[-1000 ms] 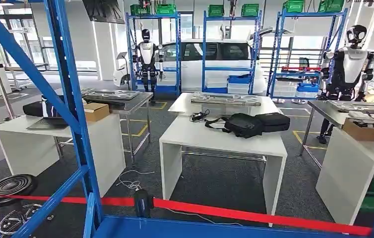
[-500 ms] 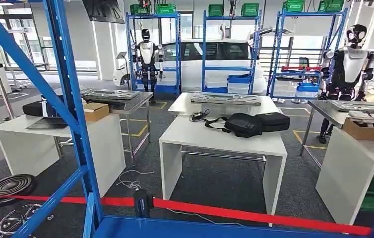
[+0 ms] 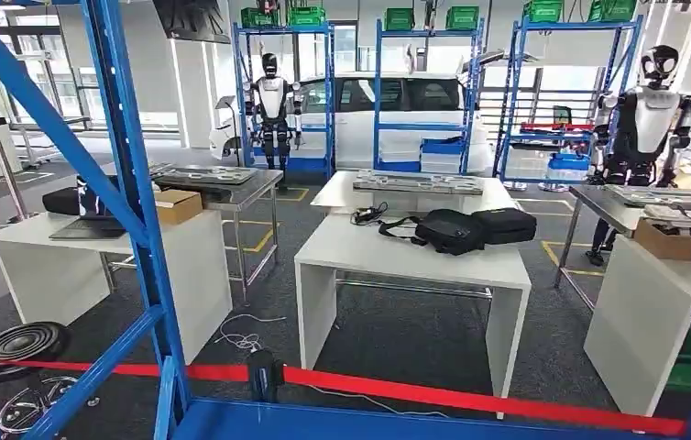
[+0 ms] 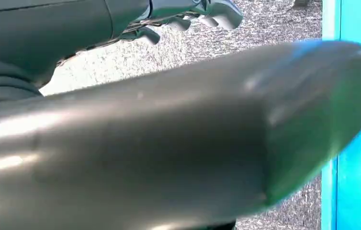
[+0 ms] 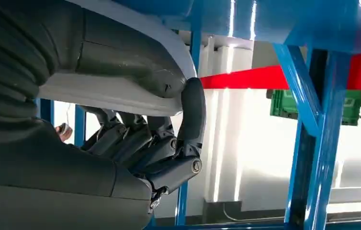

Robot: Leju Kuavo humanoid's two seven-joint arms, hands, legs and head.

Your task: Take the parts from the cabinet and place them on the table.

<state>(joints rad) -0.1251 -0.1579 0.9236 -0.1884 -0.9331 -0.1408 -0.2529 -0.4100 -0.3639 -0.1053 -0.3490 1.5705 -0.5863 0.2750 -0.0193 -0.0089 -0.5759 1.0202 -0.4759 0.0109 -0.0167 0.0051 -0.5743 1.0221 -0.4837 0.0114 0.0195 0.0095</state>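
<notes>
Grey part (image 5: 121,93) is grasped by the right hand (image 5: 159,143), thumb over and fingers (image 5: 121,139) under, inside the blue cabinet (image 3: 131,183). The white table (image 3: 360,247) stands ahead. I cannot tell the grip of the left hand (image 4: 178,19).

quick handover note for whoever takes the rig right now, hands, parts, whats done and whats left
Right hand: fingers curled against the underside of a light grey part, apparently holding it, beside the blue cabinet frame.
Left hand: hangs over grey carpet next to a blue cabinet panel; whether it holds anything cannot be told.
In the head view the robot looks out through the cabinet's blue uprights at the white table, which carries two black bags and a long grey tray.
Done: one part seems to be in hand.
Left: carry it to the table, set it down, fetch any others.
</notes>
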